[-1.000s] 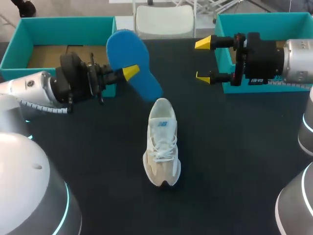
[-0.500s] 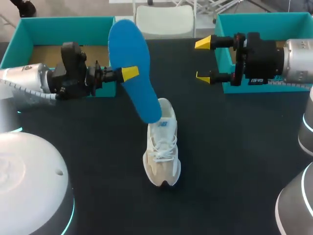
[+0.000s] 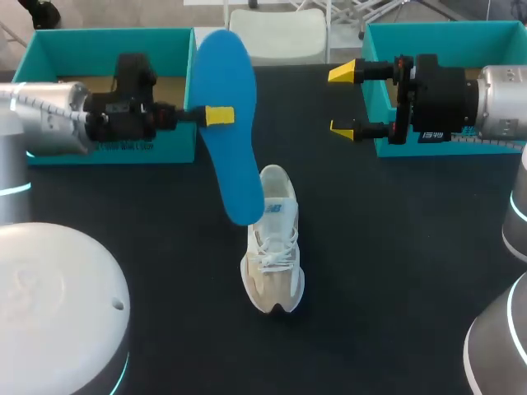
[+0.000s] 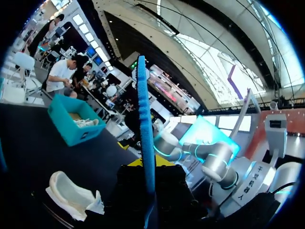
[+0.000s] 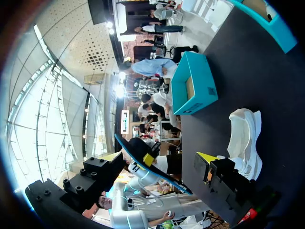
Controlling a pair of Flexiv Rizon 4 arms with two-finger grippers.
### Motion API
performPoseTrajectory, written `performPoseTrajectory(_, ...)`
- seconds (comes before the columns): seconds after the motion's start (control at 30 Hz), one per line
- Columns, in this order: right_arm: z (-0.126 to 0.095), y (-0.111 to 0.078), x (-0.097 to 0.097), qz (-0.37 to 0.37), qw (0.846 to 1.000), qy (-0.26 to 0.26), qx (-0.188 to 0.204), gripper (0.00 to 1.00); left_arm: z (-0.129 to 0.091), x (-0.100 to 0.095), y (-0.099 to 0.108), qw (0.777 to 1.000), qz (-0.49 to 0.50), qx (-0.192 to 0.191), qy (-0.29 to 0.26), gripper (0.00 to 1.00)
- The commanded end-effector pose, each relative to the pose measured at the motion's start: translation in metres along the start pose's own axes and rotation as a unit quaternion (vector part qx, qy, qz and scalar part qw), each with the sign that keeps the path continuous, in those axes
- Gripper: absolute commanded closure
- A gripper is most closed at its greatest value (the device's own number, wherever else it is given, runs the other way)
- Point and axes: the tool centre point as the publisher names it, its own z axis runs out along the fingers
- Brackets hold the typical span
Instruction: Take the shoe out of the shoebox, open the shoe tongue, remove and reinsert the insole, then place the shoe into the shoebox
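The left arm [image 3: 49,123] reaches in level from the left, beyond and to the left of the shoe [image 3: 272,255], its left gripper [image 3: 216,116] pinching the blue insole [image 3: 230,148] at about mid-length. The insole stands on edge, nearly upright, and its lower end hangs just left of the shoe's heel opening; whether the two touch cannot be told. From the left wrist view the insole [image 4: 145,138] runs edge-on between the fingers, with the shoe [image 4: 71,195] lying below and off to one side.

The pale shoe sits upright on the dark surface [image 3: 395,271], toe toward the near edge, laces up.

The right arm [image 3: 502,103] comes in level from the right, beyond the shoe, and its right gripper [image 3: 343,100] is spread wide and holds nothing, well apart from the shoe.

One teal shoebox [image 3: 107,39] lies at the far edge to the shoe's left, behind the left arm. A second teal shoebox [image 3: 428,29] lies at the far edge to the shoe's right, partly under the right arm. Bare surface runs on both sides of the shoe and before its toe.
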Motion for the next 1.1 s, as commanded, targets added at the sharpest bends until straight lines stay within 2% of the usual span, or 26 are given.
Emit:
performPoseTrajectory(0.03, 0.002, 0.000, 0.000, 0.000, 1.000, 0.000, -0.001, 0.00, 0.000, -0.007, -0.005, 0.972, -0.216, -0.070, 0.062, 1.00)
performPoseTrajectory(0.57, 0.002, 0.000, 0.000, 0.000, 1.000, 0.000, -0.001, 0.00, 0.000, -0.007, -0.005, 0.972, -0.216, -0.070, 0.062, 1.00)
performPoseTrajectory(0.7, 0.002, 0.000, 0.000, 0.000, 1.000, 0.000, -0.001, 0.00, 0.003, -0.022, -0.006, 0.966, -0.246, -0.057, 0.057, 1.00)
performPoseTrajectory(0.83, 0.012, -0.017, -0.001, -0.019, 0.998, -0.054, -0.031, 0.00, 0.006, -0.038, -0.011, 0.961, -0.269, -0.049, 0.040, 1.00)
performPoseTrajectory(0.9, 0.016, -0.023, 0.004, -0.037, 0.995, -0.086, -0.041, 0.00, 0.009, -0.045, -0.015, 0.959, -0.277, -0.047, 0.034, 1.00)
performPoseTrajectory(0.93, 0.017, -0.026, 0.009, -0.043, 0.993, -0.101, -0.044, 0.00, 0.010, -0.047, -0.015, 0.957, -0.285, -0.038, 0.049, 1.00)
performPoseTrajectory(1.1, 0.024, -0.036, 0.022, -0.061, 0.982, -0.174, -0.047, 0.00, 0.018, -0.064, -0.018, 0.951, -0.302, -0.044, 0.050, 1.00)
